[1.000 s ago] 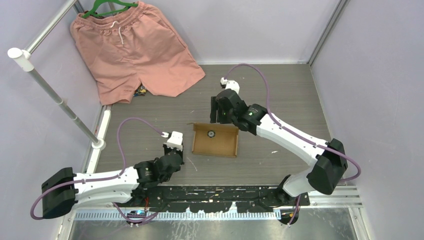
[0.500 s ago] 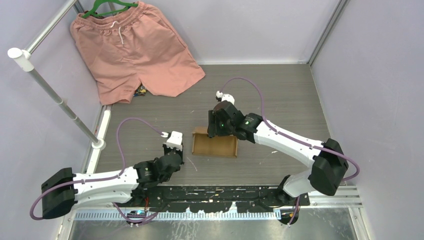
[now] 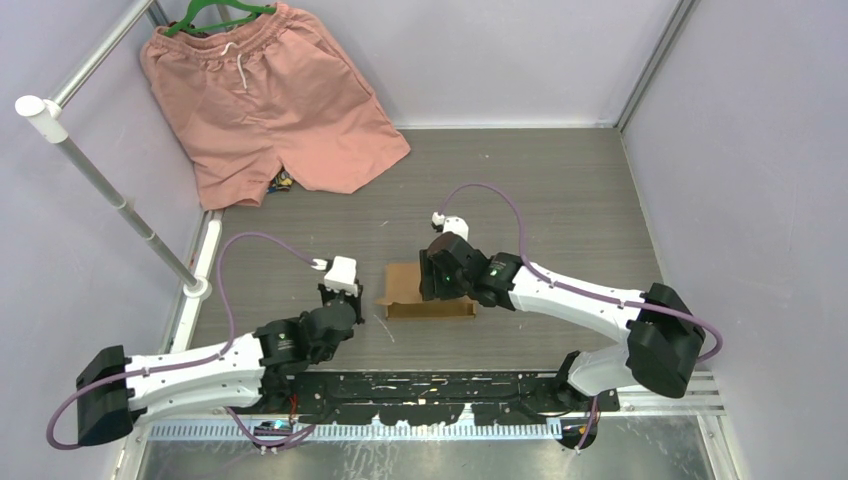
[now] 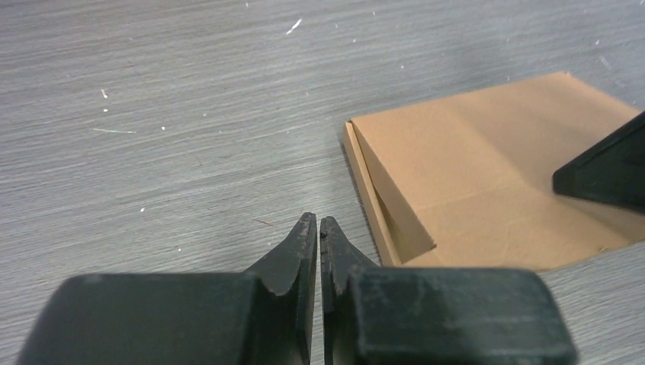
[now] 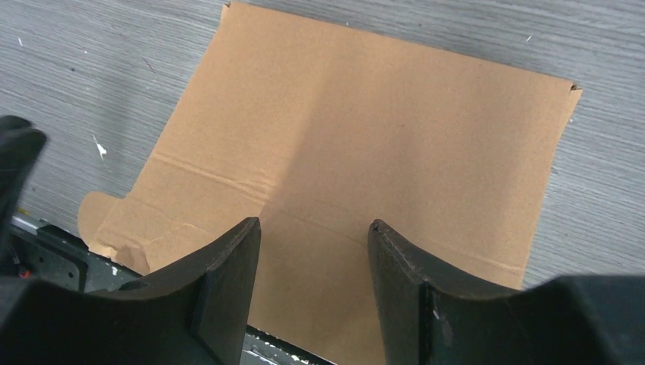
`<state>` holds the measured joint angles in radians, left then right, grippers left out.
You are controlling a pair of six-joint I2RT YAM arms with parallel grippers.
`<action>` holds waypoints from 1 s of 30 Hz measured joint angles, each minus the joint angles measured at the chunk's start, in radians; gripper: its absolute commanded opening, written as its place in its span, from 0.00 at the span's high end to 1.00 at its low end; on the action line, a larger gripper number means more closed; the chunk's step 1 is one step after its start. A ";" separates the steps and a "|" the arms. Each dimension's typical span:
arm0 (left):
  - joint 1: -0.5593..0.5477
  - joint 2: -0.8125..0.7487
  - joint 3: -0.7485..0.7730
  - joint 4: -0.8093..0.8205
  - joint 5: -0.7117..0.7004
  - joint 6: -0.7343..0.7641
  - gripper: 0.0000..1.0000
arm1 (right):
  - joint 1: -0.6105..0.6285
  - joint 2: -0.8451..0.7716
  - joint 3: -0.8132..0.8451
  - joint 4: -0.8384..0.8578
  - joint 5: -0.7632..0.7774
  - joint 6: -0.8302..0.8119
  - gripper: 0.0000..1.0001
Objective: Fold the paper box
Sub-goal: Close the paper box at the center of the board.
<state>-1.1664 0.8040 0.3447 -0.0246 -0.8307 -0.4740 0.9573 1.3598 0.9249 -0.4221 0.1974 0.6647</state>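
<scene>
The brown cardboard paper box (image 3: pixel 405 300) lies near the table's front middle, with a flat panel folded over its top. My right gripper (image 3: pixel 441 284) is open and bears down on that panel. In the right wrist view the panel (image 5: pixel 365 129) fills the space under the spread right gripper (image 5: pixel 313 228), with nothing between its jaws. My left gripper (image 3: pixel 350 304) is shut and empty, just left of the box. In the left wrist view the left gripper (image 4: pixel 318 220) is a short way from the box's left corner (image 4: pixel 395 190), not touching it.
Salmon-pink shorts (image 3: pixel 270 95) on a green hanger lie at the back left. A white pole (image 3: pixel 110 180) slants along the left side. Pale lavender walls close in the table. The black rail (image 3: pixel 440 385) with the arm bases runs along the front edge.
My right gripper has come toward the front and down onto the box. The box's open inside is now covered by a folded panel. My left arm has shifted slightly.
</scene>
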 measured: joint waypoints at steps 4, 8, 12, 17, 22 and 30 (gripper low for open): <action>-0.002 -0.057 0.032 -0.066 -0.014 -0.015 0.93 | 0.015 0.002 -0.037 0.034 0.012 0.008 0.41; -0.002 -0.033 0.084 -0.104 -0.008 -0.017 0.93 | 0.026 0.011 -0.067 0.067 0.024 0.019 0.41; -0.003 0.052 0.130 -0.098 0.022 -0.021 0.92 | 0.037 0.031 -0.091 0.093 0.033 0.024 0.41; -0.003 0.131 0.127 -0.053 0.081 -0.042 0.92 | 0.050 0.048 -0.105 0.116 0.047 0.027 0.42; -0.003 0.241 0.126 0.034 0.135 -0.061 0.92 | 0.055 0.059 -0.123 0.139 0.052 0.034 0.42; -0.003 0.307 0.110 0.128 0.198 -0.090 0.92 | 0.056 0.089 -0.124 0.162 0.052 0.043 0.41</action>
<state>-1.1698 1.1114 0.4549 0.1032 -0.6331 -0.5644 1.0134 1.4483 0.8013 -0.2604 0.2493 0.7074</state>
